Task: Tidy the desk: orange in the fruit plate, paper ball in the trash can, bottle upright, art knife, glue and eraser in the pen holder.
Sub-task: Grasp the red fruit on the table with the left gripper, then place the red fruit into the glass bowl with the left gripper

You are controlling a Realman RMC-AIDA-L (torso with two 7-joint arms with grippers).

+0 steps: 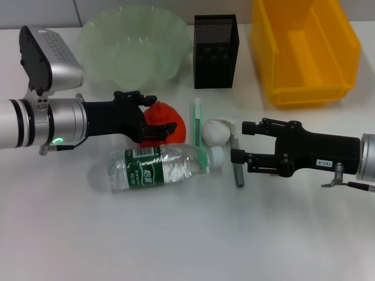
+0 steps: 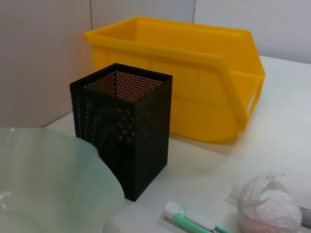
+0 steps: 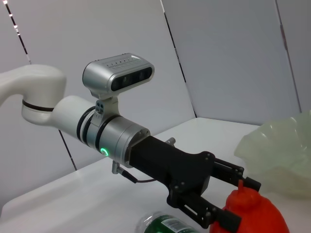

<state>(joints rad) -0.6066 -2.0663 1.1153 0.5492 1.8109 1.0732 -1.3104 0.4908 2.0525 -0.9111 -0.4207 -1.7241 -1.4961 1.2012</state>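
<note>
White worktop (image 1: 176, 234): left tool (image 1: 167, 124) open around the orange (image 1: 167, 120) just in front of the fruit plate (image 1: 105, 41) (bottle (image 1: 158, 167) lying flat), right tool (image 1: 239, 141) apart beside the paper ball (image 1: 217, 130).

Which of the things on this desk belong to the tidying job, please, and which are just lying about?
Belonging to the job:
orange, between the open jaws of the left pincer
fruit plate
bottle, lying down
paper ball
trash can
pen holder
green-and-white art knife

Just lying about:
nothing that I can make out
</note>
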